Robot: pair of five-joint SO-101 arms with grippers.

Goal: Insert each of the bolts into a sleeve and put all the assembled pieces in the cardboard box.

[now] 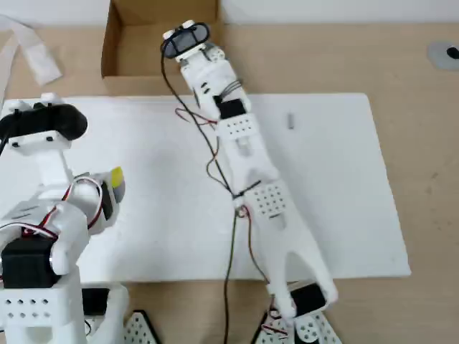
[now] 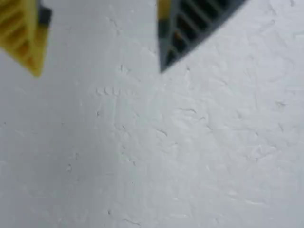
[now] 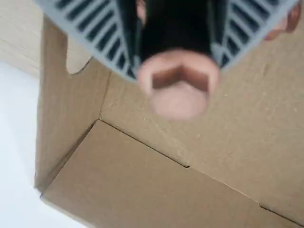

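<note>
Cardboard box (image 1: 115, 50), high view: stood open-topped, its near wall just beside the white mat (image 1: 337, 215).
Right gripper (image 1: 185, 39), high view: hung over the near right corner of the cardboard box.
Left gripper (image 1: 115, 179), high view: sat above the white mat, well apart from the cardboard box.
Left gripper (image 2: 98, 70), left wrist view: jaws were spread wide with nothing between them, over the white mat (image 2: 190, 156).
Right gripper (image 3: 175, 42), right wrist view: jaws were closed on a piece (image 3: 179, 90) with a black body and pink hexagonal end, held above the floor of the cardboard box (image 3: 142, 190).
</note>
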